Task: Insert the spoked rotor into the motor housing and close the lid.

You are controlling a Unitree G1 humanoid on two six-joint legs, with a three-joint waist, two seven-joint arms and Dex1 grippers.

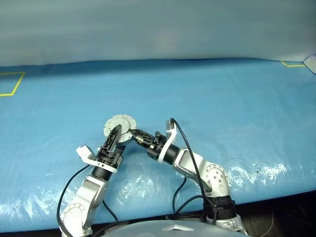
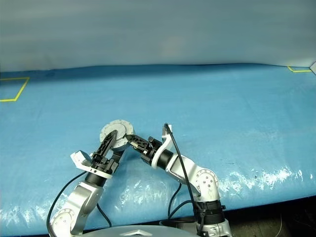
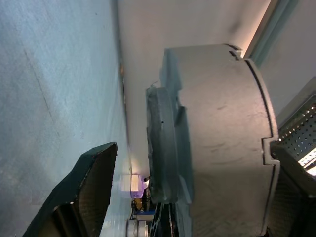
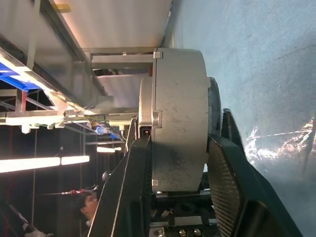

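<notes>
wide table covered by a blue plastic sheet (image 1: 232,113), sheet wrinkled and glossy toward the near edge, yellow tape outline (image 1: 11,84) marked at the far left, second yellow tape corner (image 1: 292,64) at the far right

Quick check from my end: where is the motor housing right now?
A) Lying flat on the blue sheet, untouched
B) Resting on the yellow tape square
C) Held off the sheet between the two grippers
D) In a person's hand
C: the motor housing sits raised between the left gripper and the right gripper; the right wrist view shows the right jaws clamped on its grey body, above the blue sheet.
</notes>
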